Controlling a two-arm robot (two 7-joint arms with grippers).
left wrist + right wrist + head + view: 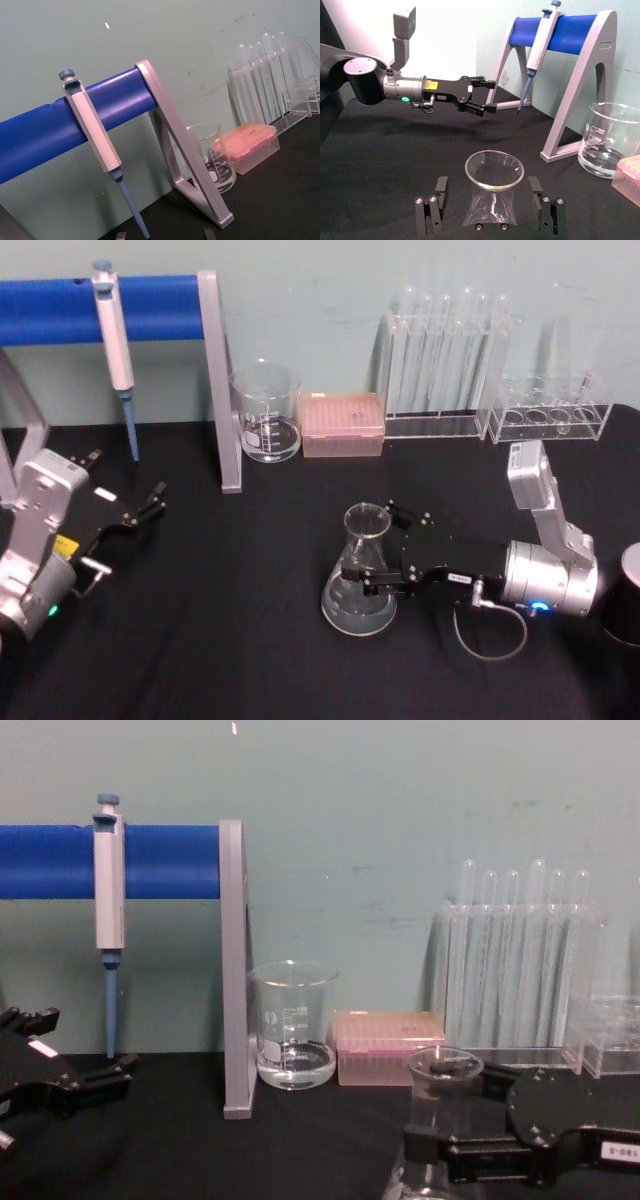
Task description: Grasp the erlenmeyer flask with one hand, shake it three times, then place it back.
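Note:
The erlenmeyer flask (358, 592) stands upright on the black table, right of centre, with a little clear liquid in its base. My right gripper (368, 540) reaches in from the right and is open, one finger on each side of the flask's neck. In the right wrist view the fingers (440, 189) straddle the flask (492, 200) with small gaps either side. From the chest view the right gripper (437, 1105) sits at neck height around the flask (444, 1082). My left gripper (155, 498) rests open at the left of the table, far from the flask.
Along the back stand a blue-barred pipette stand (220, 390) holding a pipette (115, 350), a glass beaker (267, 412), a pink tip box (343, 424), a rack of test tubes (445, 360) and a low clear rack (548, 415). A dark object (628, 605) sits at the right edge.

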